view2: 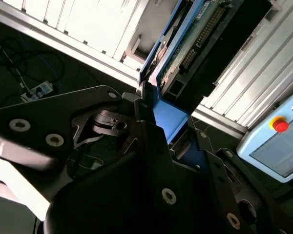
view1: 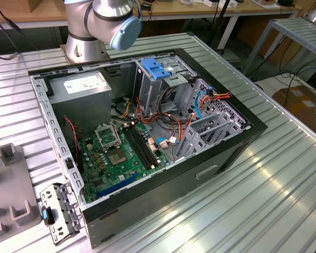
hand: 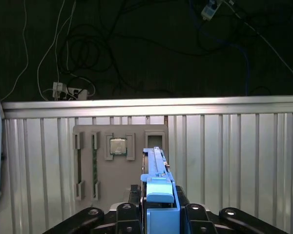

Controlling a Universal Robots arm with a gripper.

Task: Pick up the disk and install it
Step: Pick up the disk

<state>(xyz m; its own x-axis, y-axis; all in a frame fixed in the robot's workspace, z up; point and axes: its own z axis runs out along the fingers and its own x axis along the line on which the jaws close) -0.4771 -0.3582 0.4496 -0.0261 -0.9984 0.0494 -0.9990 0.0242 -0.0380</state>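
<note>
Presently: disk [hand: 159, 187] clamped by gripper [hand: 159, 208].
Exterior view: grey tray [view1: 10, 195] is seen at eight o'clock of the case [view1: 226, 158], on ribbed table [view1: 263, 211].

On the tabletop [view1: 284, 174] I see the open case [view1: 189, 179] in the middle. The arm base [view1: 87, 47] stands behind it at the far edge. The parts tray [view1: 10, 195] lies at the exterior view's left edge, with a bracket [view1: 60, 211] between tray and case. The disk [hand: 158, 187] sits clamped in my gripper [hand: 158, 214].

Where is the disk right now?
In both wrist views the disk sits clamped by its blue carrier in the robot's hand, held above the ribbed metal table near the grey parts tray.
</note>
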